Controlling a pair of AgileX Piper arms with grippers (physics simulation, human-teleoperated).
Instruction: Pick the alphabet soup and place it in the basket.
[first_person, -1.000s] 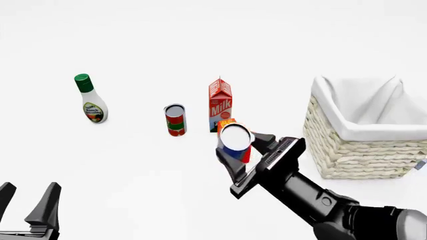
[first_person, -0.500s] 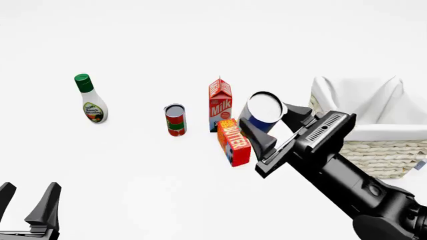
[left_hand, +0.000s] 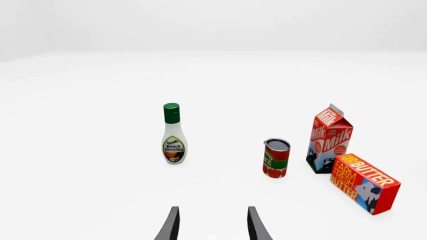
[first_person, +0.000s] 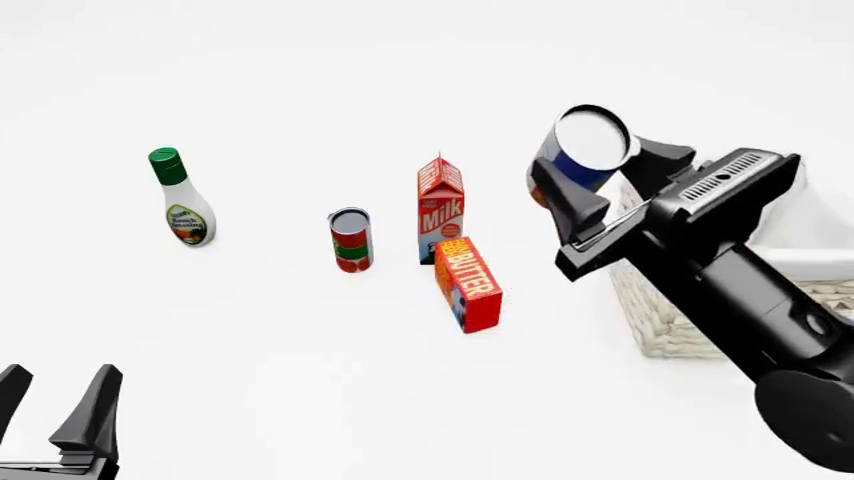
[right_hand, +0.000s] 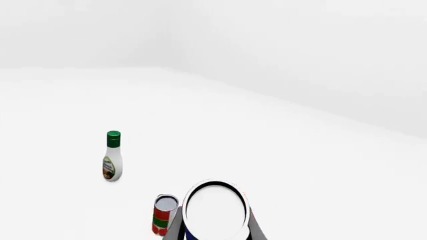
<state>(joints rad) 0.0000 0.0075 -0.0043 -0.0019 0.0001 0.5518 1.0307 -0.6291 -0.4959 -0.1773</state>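
The right arm rises diagonally from the lower right corner of the front view, its right hand (first_person: 603, 172) raised high in the upper right, fingers clamped on the alphabet soup (first_person: 582, 150). The left hand (first_person: 54, 402) sits at the lower left corner, fingers spread, gripping nothing.

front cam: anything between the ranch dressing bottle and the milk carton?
Only the red-and-green can, standing upright between the ranch dressing bottle and the milk carton; front view shows it.

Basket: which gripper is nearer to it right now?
Right. The right gripper, shut on the soup, is raised at the basket's left edge. The left gripper sits open, low at the front view's left corner, far across the table.
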